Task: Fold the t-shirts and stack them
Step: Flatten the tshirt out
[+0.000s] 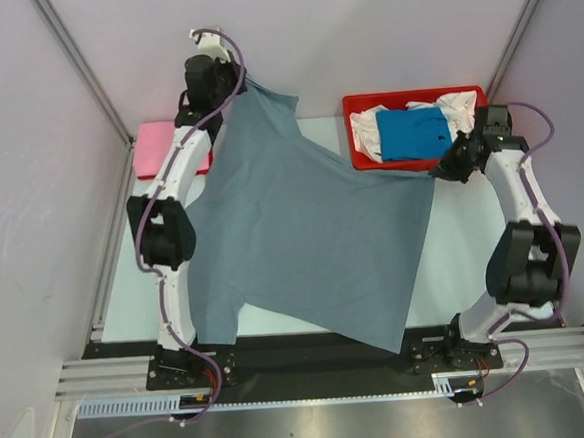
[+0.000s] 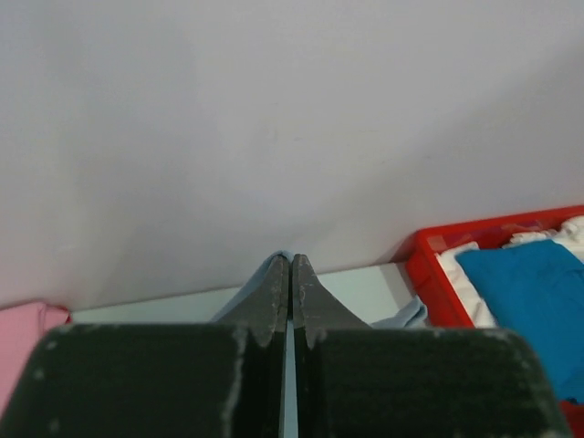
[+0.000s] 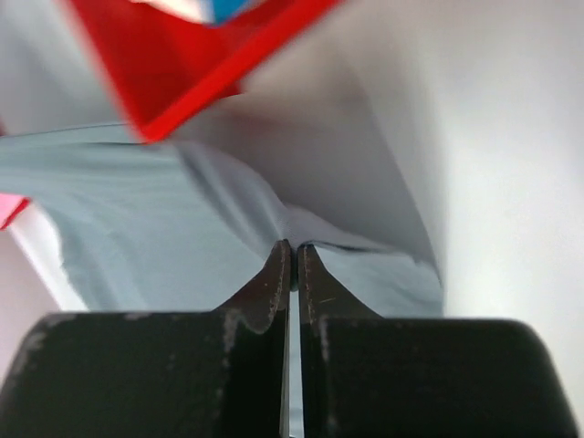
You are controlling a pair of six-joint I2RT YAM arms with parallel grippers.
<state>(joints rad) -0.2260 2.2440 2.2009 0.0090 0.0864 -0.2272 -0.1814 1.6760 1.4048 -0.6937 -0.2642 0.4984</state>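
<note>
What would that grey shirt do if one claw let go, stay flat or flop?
Probably flop: the grey shirt spans only between the left gripper and right gripper, its free corner drooping past the table edge. Likely light too: two thin pinches hold it.

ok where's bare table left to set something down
Bare table shows between the grey shirt and the right arm, and in a strip left of the left arm, nearer than the pink shirt. Crowded: the centre under the grey shirt, and the tray at far right, full of shirts.
</note>
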